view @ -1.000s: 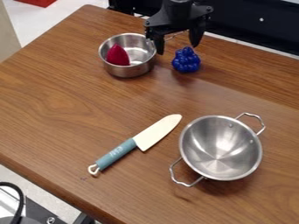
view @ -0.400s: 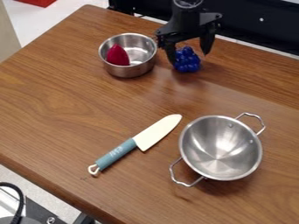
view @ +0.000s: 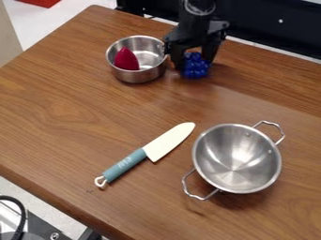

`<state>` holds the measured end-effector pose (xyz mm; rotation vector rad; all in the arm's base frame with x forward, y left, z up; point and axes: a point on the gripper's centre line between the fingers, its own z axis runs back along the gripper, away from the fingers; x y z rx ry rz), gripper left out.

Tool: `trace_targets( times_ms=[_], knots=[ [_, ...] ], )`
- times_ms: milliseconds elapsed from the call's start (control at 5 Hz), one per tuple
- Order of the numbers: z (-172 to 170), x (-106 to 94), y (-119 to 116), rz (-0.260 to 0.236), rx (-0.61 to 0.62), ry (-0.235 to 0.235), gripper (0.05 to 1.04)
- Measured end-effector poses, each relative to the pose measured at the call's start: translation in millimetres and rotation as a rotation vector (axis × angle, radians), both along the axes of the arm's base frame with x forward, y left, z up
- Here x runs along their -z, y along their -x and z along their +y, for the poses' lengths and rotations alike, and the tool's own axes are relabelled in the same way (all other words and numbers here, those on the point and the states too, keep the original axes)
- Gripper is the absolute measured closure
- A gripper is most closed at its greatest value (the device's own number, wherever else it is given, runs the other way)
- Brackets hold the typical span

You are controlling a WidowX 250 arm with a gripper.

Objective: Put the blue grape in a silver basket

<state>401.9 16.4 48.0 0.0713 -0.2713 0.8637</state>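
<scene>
At the top of the camera view the gripper (view: pixel 195 64) is down at the table, its fingers shut on the blue grape (view: pixel 195 69) from its left and right sides. The grape bunch appears to be at table height, just right of a small silver pot. The silver basket (view: pixel 236 158), a round metal bowl with two wire handles, stands at the lower right with nothing inside it.
The small silver pot (view: pixel 139 76) holds a red piece (view: pixel 126 59) close to the gripper's left. A knife (view: pixel 168 141) with a teal handle lies mid-table, left of the basket. The wooden table's (view: pixel 56 108) left edge runs diagonally.
Over the last second the gripper came down around the grape, moving right and then slightly left, and its fingers closed. The grape shifted slightly left.
</scene>
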Motion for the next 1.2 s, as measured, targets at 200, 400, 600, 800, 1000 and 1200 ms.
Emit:
trace_targets(
  times_ms=[200, 400, 600, 800, 1000, 1200],
  knots=[
    [-1, 1.0, -1, 0.010, 0.012, -0.003, 0.286],
    [-5, 1.6, 0, 0.009, 0.034, 0.021, 0.286],
    [-9, -4.3, 11, 0.005, 0.061, 0.041, 0.286],
    [-17, -31.7, 19, -0.041, 0.095, 0.078, 0.286],
    [-27, -51.5, 28, -0.063, 0.128, 0.112, 0.286],
    [-46, -67.8, 56, -0.071, 0.220, 0.173, 0.286]
  ],
)
